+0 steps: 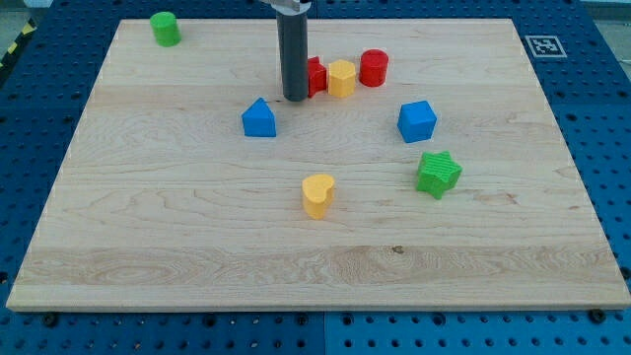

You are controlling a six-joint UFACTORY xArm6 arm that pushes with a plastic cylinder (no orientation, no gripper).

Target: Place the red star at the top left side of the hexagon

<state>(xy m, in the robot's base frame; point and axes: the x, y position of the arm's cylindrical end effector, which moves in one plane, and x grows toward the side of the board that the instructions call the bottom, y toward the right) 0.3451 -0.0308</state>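
Far row on the wooden board [148, 247]: red star [315, 75], yellow hexagon [341, 78], red cylinder [374, 68], side by side, star touching the hexagon's left. Star partly hidden behind the rod. Blue triangular block [259, 117] near-left of them, blue cube [416, 121] right, green star [438, 174] nearer right, yellow heart [317, 194] near centre, green cylinder [166, 29] far left. Rod upright; my tip [295, 98] just left of the red star. No pincer on this arm, just the rod.
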